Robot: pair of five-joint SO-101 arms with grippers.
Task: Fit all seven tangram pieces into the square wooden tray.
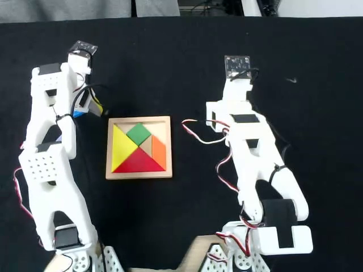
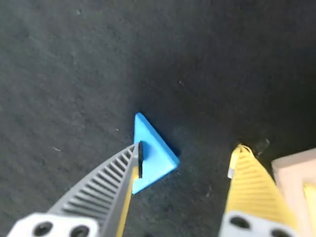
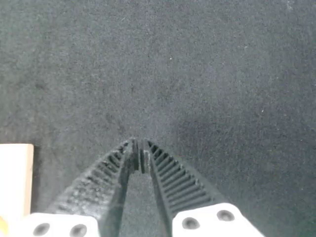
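Now I am straddling the blue triangle (image 2: pixel 150 153), left gripper (image 2: pixel 188 153) spread to pinch it; right gripper (image 3: pixel 140 148) is sitting closed.

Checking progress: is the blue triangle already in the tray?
No, the blue triangle is outside the wooden tray, against one finger of the open left gripper.

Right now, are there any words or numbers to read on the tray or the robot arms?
No text can be read.
The wooden tray and blue triangle are plain.
The small dark board on one arm and its twin on the other show pale specks, too small to read.
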